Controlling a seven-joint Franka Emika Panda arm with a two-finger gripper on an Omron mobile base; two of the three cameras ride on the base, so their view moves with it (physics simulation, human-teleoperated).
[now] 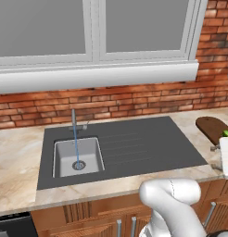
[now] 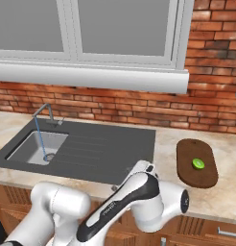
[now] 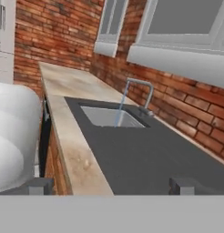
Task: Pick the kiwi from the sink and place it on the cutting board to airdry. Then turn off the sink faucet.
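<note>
1 kiwi is seen on 1 cutting board; the gripper is spread wide, empty, with 1 running sink faucet ahead.

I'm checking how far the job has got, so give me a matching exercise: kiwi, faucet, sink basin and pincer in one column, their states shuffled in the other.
Things:
1. kiwi
2. sink faucet
3. sink
4. pincer

States:
A. running a thin stream of water
B. open and holding nothing
C. lying on the cutting board
D. no fruit in it, water landing at the drain

Pairs: 1-C, 2-A, 3-D, 4-B
</note>
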